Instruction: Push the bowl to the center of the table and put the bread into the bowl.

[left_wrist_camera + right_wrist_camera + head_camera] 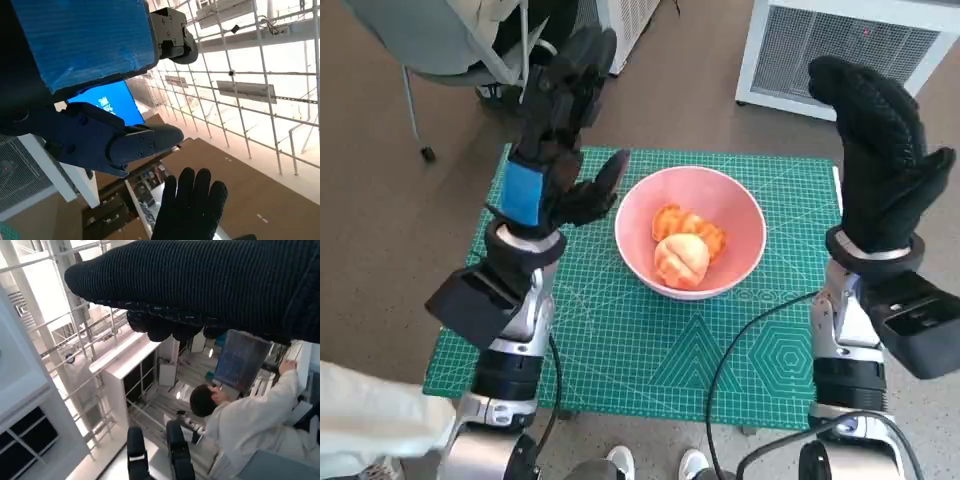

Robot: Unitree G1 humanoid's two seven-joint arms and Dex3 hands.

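A pink bowl [745,218] sits near the middle of the green cutting mat [650,340] in the head view. Inside it lie a pale round bread roll [680,260] and an orange-brown bread piece [686,224]. My left hand [558,140] is raised above the mat's left part, fingers spread upward, holding nothing. My right hand [880,150] is raised at the mat's right edge, fingers together and pointing up, holding nothing. The left wrist view shows the left hand [100,135] against the ceiling, with the gloved right hand [192,210] beyond it. The glove [200,285] spans the right wrist view.
A chair [440,40] stands past the table's far left corner and a white grilled unit [850,50] at the far right. Black cables [740,350] trail over the mat's right front. A person in white [250,425] sits in the right wrist view.
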